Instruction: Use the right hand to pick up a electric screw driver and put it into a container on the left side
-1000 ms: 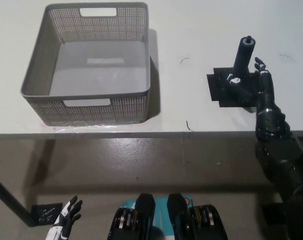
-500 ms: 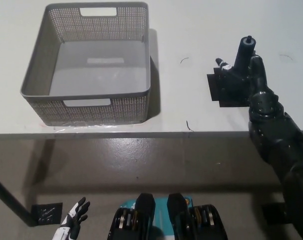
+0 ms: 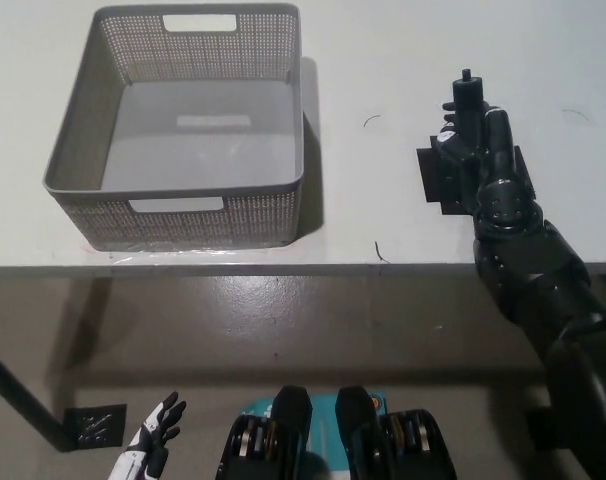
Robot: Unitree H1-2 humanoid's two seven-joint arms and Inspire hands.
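Gripping the electric screwdriver (image 3: 467, 108) upright over its black mat (image 3: 435, 180) on the desk (image 3: 383, 60), our right hand (image 3: 475, 140) has fingers wrapped around it. Risk: a loose hold could drop it before the basket (image 3: 173, 215). Left hand (image 3: 153, 445) hangs low, fingers spread.

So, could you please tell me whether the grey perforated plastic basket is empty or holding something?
Empty: the grey perforated plastic basket shows only its bare floor; nothing lies inside.

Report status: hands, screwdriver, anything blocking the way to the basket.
Right hand shut on electric screwdriver, over black mat. Left hand open, low. Grey basket empty; path clear.
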